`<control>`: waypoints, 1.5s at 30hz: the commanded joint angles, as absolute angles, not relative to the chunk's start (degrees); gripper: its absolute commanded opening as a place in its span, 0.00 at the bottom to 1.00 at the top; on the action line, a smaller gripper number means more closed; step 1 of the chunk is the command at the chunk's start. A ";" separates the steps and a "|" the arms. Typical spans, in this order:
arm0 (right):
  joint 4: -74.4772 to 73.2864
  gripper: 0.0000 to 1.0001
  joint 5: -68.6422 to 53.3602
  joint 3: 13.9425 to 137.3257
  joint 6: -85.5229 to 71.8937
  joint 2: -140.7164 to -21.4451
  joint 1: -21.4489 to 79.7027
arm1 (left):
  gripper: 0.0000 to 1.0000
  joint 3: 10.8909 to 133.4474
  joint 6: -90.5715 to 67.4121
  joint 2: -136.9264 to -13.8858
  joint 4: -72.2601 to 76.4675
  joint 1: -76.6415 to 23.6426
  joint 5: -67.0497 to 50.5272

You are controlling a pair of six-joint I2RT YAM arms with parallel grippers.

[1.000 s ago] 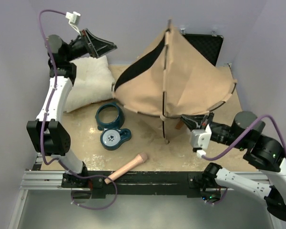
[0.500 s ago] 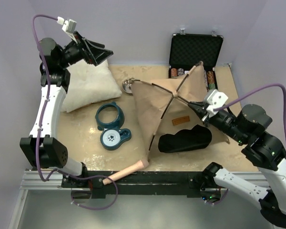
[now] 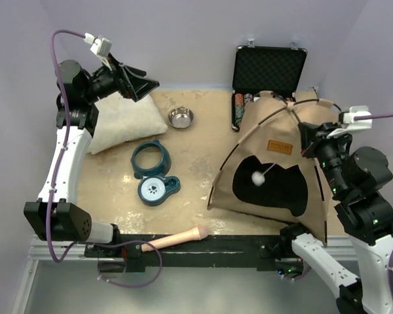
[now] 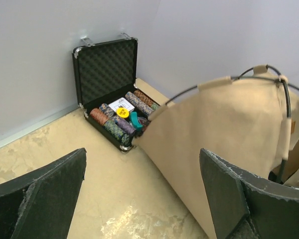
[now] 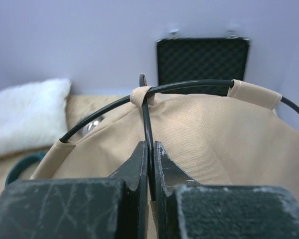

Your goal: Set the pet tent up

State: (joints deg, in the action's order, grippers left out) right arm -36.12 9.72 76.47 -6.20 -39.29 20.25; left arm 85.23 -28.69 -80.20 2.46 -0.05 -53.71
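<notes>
1. Pet tent (image 3: 259, 147) stands upright on the counter's (image 3: 196, 176) right side, just before the open case (image 3: 268, 65).
2. Right gripper (image 5: 150, 149) is clamped on its top pole (image 5: 146, 114).
3. Left gripper (image 3: 144, 83) hangs spread wide near the pillow (image 3: 124, 121), empty.

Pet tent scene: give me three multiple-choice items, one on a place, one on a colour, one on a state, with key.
1. The black case stands: A in front of the pet tent; B behind it; C inside it.
2. The tent's fabric is: A white; B teal; C tan.
3. The right gripper is: A wide open; B shut on a pole; C shut on nothing.
Key: B, it stands farther back than the tent; C, tan panels show throughout; B, the pole sits pinched in it.
</notes>
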 commanded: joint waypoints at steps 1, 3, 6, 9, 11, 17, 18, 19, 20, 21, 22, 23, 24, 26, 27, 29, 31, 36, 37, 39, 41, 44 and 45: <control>-21.55 0.00 24.67 75.85 -16.94 -40.25 15.92 | 1.00 84.11 -26.81 -78.22 2.20 -1.23 -52.65; -21.45 0.00 27.68 75.67 -21.60 -41.74 15.56 | 1.00 84.11 -26.37 -77.96 1.59 -1.32 -52.65; -20.39 0.00 22.88 76.63 -24.51 -42.28 15.56 | 1.00 84.46 -24.79 -77.70 0.18 -1.32 -52.38; -20.83 0.00 17.58 80.14 -25.57 -42.27 15.21 | 0.99 84.03 -23.29 -76.73 -3.16 -1.32 -51.94; -21.71 0.00 21.77 80.60 -26.45 -43.06 14.85 | 1.00 83.50 -23.20 -76.38 -3.34 -1.32 -51.59; -21.88 0.00 19.80 76.73 -28.30 -40.96 13.02 | 1.00 83.67 -23.64 -76.73 -3.51 -1.41 -51.59; -22.15 0.00 17.43 75.68 -28.56 -40.35 12.40 | 1.00 83.58 -23.73 -76.64 -3.78 -1.49 -51.68; -22.15 0.07 13.92 74.19 -28.22 -39.65 12.13 | 1.00 83.41 -23.56 -76.64 -4.30 -1.84 -51.77; -21.80 0.21 9.62 72.70 -26.65 -38.86 12.04 | 1.00 83.32 -22.77 -76.55 -5.26 -2.37 -51.77; -21.19 0.34 4.27 70.68 -23.32 -38.24 12.04 | 1.00 83.32 -21.89 -76.64 -6.40 -3.16 -51.68; -20.75 0.44 -1.09 69.62 -19.38 -37.80 12.04 | 1.00 83.15 -20.49 -76.55 -7.72 -4.03 -51.42; -20.31 0.57 -5.32 68.39 -15.51 -36.92 12.04 | 1.00 83.14 -19.35 -76.47 -9.21 -4.74 -51.24; -20.13 0.63 -8.84 68.29 -11.29 -36.31 12.04 | 1.00 83.14 -17.94 -76.46 -10.19 -5.44 -51.07; -22.31 0.74 -15.53 70.74 -0.76 -35.86 12.04 | 1.00 82.97 -16.70 -76.38 -11.60 -6.15 -50.71; -24.41 0.77 -17.82 72.32 4.60 -36.29 12.04 | 1.00 82.79 -16.26 -76.20 -12.04 -6.33 -50.45; -29.94 0.82 -19.59 78.89 15.59 -39.01 12.04 | 1.00 82.18 -15.91 -76.03 -12.04 -6.33 -50.27; -38.10 0.88 -20.56 84.96 25.18 -42.43 12.04 | 1.00 81.91 -15.73 -76.11 -11.52 -6.59 -50.36; -58.80 0.94 -15.68 96.94 36.83 -53.69 12.13 | 1.00 84.02 -5.49 -77.08 -18.34 -10.18 -50.89; -58.89 0.95 -12.51 96.25 38.31 -54.14 12.13 | 1.00 84.63 -2.58 -77.52 -20.46 -11.41 -50.45; -58.89 0.93 -10.11 93.53 45.05 -53.53 12.22 | 1.00 84.55 2.35 -77.87 -23.72 -12.48 -52.02; -58.89 0.93 -9.41 91.07 49.11 -53.61 12.22 | 0.99 84.29 4.56 -78.13 -25.31 -12.66 -54.04; -58.80 0.93 -8.96 90.26 49.66 -55.98 12.22 | 1.00 83.42 5.54 -78.49 -25.41 -12.74 -57.29; -58.80 0.93 -9.14 90.44 49.31 -56.51 12.22 | 1.00 82.54 4.49 -78.40 -24.01 -13.18 -57.74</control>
